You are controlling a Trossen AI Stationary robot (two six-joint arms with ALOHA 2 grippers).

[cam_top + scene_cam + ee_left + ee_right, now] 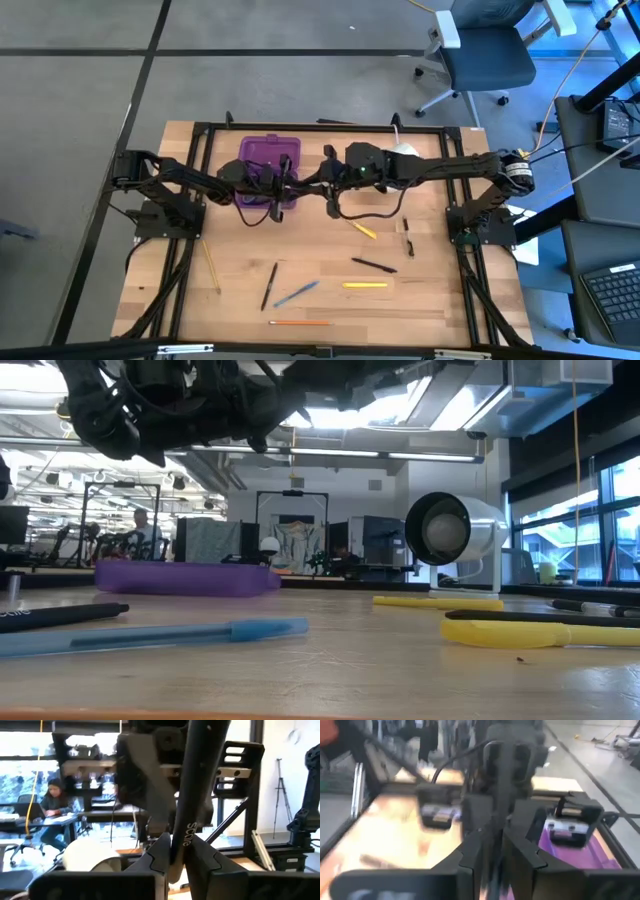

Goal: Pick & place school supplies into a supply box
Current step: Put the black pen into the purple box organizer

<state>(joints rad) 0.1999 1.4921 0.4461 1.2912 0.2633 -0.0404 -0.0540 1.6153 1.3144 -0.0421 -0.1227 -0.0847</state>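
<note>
The purple supply box (pixel 266 152) lies open at the table's far middle, and it also shows in the low view (pixel 185 578). Both arms meet just on its near right side, raised above the table. My left gripper (pixel 283 188) and my right gripper (pixel 327 186) face each other, the left shut on and the right part open around one black pen (pixel 186 820) that spans the gap between them. Other pens and pencils lie flat on the near half of the table: a yellow pencil (pixel 210 265), a black pen (pixel 270 285), a blue pen (pixel 296 293) and an orange pencil (pixel 300 323). My left gripper pinches the black pen's end (pixel 176 851) between its two fingers (pixel 156 854). The pen sticks up across the fingertips and is lifted clear of the table. My right gripper has a thin dark shaft (pixel 496 845), the same pen, between its fingers (pixel 520 850), coming level from the table's right; the view is blurred and the exact part does not show.
A white roll (pixel 405 150) stands at the far right, seen also in the low view (pixel 455 530). A yellow marker (pixel 365 285), a black pen (pixel 375 265), a short yellow pen (pixel 364 230) and a black marker (pixel 407 236) lie right of centre.
</note>
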